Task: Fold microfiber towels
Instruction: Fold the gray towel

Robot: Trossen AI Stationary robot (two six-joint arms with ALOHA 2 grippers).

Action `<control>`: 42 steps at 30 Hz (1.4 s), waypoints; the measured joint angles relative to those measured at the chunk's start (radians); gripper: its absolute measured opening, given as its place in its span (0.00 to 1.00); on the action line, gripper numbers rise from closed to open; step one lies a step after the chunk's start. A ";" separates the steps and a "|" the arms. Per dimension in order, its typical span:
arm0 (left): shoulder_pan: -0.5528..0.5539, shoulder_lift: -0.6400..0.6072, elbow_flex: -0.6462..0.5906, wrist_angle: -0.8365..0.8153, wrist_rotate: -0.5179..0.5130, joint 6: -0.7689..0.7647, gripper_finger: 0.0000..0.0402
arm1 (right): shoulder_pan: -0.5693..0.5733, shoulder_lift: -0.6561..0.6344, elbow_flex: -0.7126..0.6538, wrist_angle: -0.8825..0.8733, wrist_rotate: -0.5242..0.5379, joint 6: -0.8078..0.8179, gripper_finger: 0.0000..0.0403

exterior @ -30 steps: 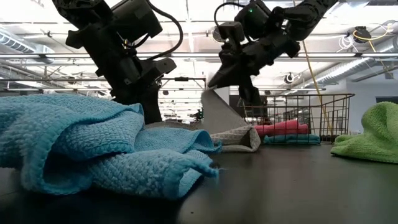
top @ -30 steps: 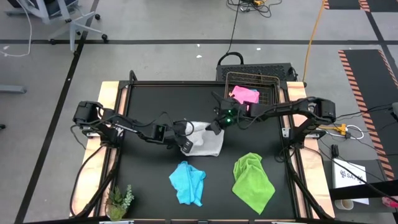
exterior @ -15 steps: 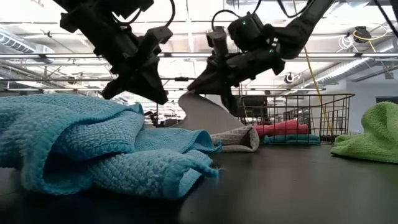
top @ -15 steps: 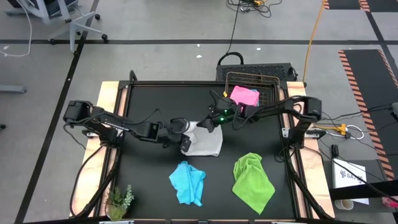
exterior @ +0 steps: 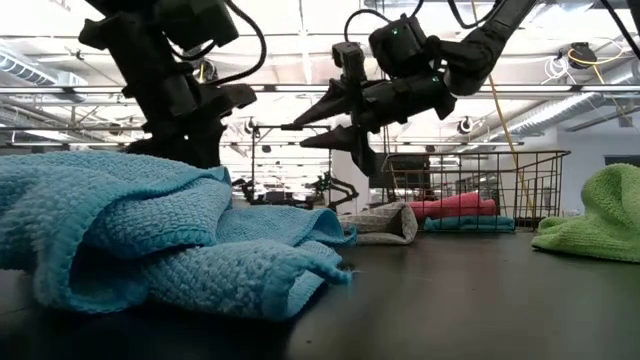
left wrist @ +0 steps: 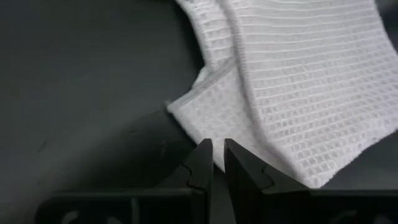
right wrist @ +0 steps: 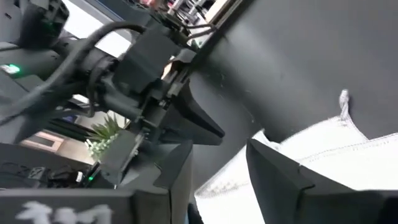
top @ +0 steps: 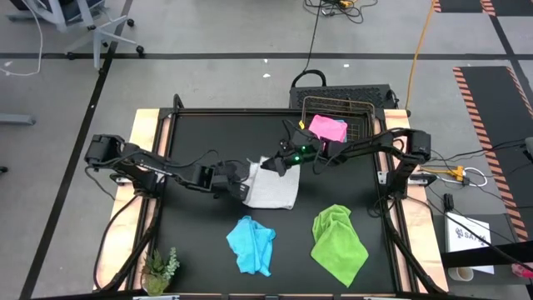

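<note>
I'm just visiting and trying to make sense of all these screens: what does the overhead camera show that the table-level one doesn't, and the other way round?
Only the high view shows the small green plant at the table's corner and both arms' full reach.

Only the low view shows the right gripper open in the air, clear of the cloth, and a teal towel lying under the pink towel in the wire basket.

Both show the white-grey towel at mid-table, the blue towel, the lime green towel and the left gripper low by the white-grey towel.
</note>
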 joint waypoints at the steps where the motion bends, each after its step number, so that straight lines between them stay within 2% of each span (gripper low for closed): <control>1: 0.000 0.000 0.000 -0.010 0.002 -0.016 0.10 | 0.000 0.000 0.000 0.008 0.000 0.002 0.36; 8: 0.000 0.000 0.000 -0.030 0.135 -0.070 0.10 | 0.002 0.000 0.000 0.003 -0.079 0.005 0.38; 14: 0.027 0.000 0.000 -0.037 0.120 -0.098 0.10 | 0.014 0.000 0.000 0.001 -0.105 0.027 0.38; 19: 0.099 0.023 0.000 -0.053 0.109 -0.030 0.10 | 0.019 0.000 0.000 0.001 -0.105 0.027 0.38; 24: 0.169 0.063 -0.001 0.029 0.177 0.094 0.11 | 0.024 0.000 0.000 0.000 -0.106 0.028 0.38; 27: 0.199 0.082 -0.001 0.124 0.199 0.134 0.16 | 0.025 0.000 0.000 -0.006 -0.112 0.028 0.38; 30: 0.224 0.088 -0.001 0.149 0.213 0.161 0.23 | 0.025 0.000 0.000 -0.006 -0.131 0.032 0.38; 36: 0.253 0.088 0.000 0.070 0.262 0.166 0.35 | 0.028 0.000 0.000 -0.009 -0.132 0.035 0.38; 42: 0.254 0.088 -0.001 0.046 0.291 0.165 0.38 | 0.028 0.000 0.000 -0.005 -0.132 0.034 0.38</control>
